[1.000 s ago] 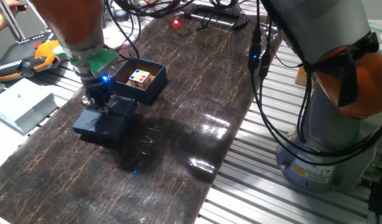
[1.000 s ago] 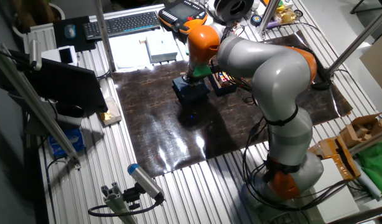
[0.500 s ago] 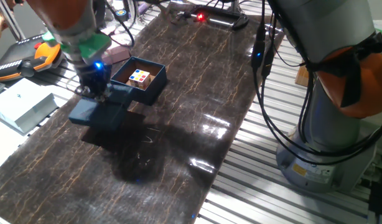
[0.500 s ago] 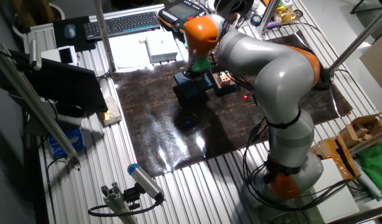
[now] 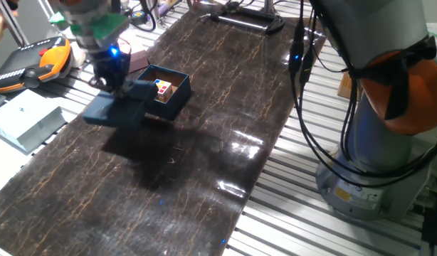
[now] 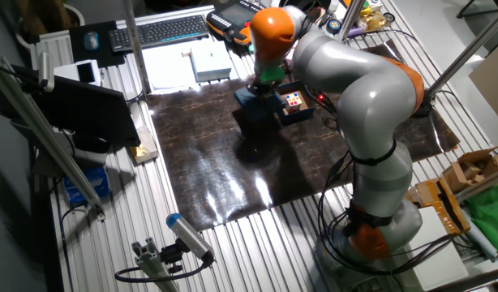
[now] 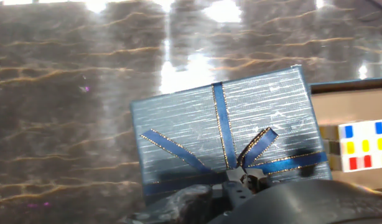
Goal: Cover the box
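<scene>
Dark mat [image 5: 204, 142] | box [image 5: 174, 96]: colored cube [image 5: 164, 87] inside | tool [image 5: 113, 84] clamps lid [image 5: 119, 110]

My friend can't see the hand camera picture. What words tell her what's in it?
A navy lid with a blue ribbon bow fills the view, held by the bow over a dark marbled table. At right, the open box shows a colourful cube inside.
</scene>
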